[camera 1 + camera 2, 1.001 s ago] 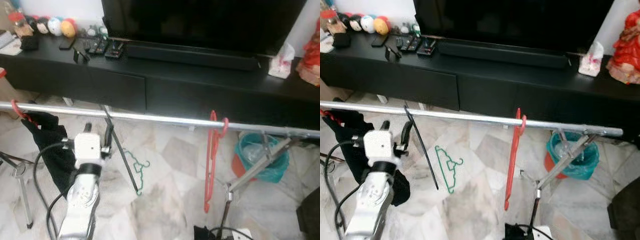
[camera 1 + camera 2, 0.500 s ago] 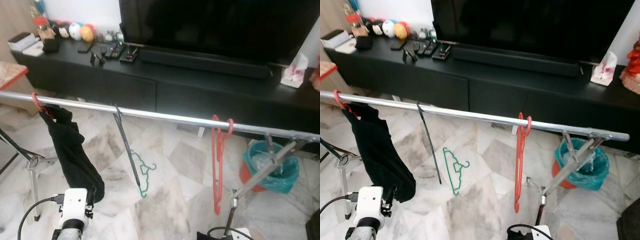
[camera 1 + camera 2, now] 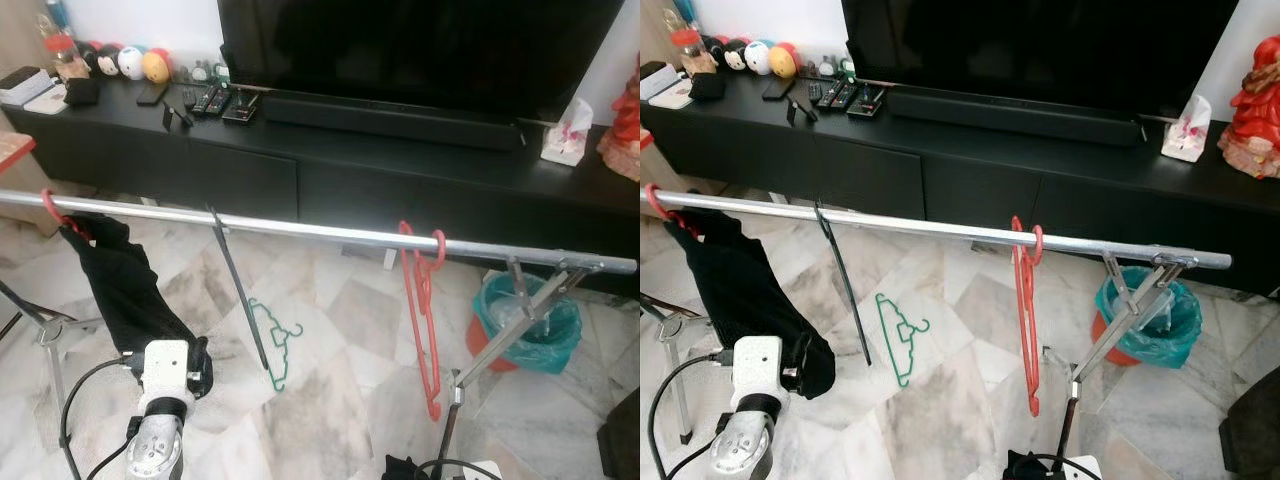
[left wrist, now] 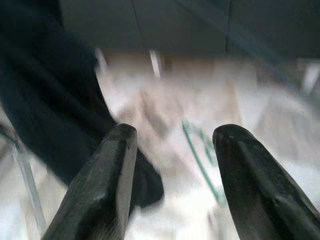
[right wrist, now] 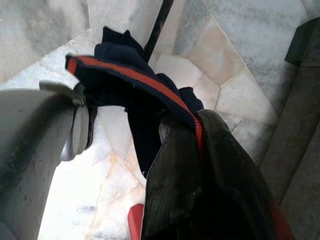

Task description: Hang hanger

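A silver rail crosses the room at mid height. From it a black hanger dangles at a slant, and a red hanger hangs further right. A green hanger lies on the marble floor below. My left arm is low at the left, beside a black garment hung on a red hook. My left gripper is open and holds nothing, with the green hanger blurred beyond it. My right gripper is shut on a navy cloth with red trim.
A long black TV cabinet with a large TV, remotes and toys stands behind the rail. The rail's stand legs and a teal bin are at the right. Another stand leg is at the left.
My left arm came down from beside the black hanger at the rail, sank low, then rose slightly. The black hanger stays on the rail. The camera has shifted.
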Tool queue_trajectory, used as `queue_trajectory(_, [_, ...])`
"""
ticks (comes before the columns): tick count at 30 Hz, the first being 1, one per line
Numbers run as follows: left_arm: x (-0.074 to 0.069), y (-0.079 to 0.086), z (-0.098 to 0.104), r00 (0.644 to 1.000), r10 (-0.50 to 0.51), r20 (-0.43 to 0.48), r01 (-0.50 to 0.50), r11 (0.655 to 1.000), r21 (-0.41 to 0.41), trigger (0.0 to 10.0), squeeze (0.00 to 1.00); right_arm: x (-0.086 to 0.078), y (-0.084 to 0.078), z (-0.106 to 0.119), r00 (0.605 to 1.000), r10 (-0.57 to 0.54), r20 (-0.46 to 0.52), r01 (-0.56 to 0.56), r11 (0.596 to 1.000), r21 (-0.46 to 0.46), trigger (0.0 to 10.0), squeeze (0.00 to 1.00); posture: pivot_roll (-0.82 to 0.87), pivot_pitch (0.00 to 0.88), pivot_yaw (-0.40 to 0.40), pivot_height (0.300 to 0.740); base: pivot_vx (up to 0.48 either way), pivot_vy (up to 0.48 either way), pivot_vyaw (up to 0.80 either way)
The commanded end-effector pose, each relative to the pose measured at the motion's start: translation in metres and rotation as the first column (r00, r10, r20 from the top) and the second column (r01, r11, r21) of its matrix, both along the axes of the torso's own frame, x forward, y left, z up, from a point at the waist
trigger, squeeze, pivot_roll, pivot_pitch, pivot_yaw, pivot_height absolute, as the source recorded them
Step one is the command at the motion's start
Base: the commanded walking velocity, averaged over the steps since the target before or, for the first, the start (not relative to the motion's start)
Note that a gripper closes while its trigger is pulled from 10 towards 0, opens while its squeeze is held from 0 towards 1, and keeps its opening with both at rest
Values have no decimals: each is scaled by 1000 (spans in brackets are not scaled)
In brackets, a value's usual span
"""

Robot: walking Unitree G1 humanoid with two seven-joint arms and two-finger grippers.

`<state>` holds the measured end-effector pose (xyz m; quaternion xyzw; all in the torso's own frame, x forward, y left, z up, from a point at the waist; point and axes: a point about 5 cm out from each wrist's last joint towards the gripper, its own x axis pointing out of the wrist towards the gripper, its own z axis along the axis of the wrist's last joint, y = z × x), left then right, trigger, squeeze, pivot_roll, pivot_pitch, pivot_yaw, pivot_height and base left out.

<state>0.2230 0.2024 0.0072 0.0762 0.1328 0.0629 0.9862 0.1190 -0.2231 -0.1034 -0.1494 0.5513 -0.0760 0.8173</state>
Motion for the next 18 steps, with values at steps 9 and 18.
queue_trajectory(9, [-72, 19, -79, 883, 66, -464, -63, 998, 23, 10000, 0, 3, 5, 0, 1000, 8, 6, -8, 1000, 2, 10000, 0, 18, 66, -4, 740, 0, 0, 0])
queue_trajectory(18, [-96, 20, -98, 810, 62, -584, -60, 998, 23, 10000, 0, 3, 6, 0, 1000, 7, 8, -7, 1000, 3, 10000, 0, 11, 55, -1, 740, 194, 0, 0])
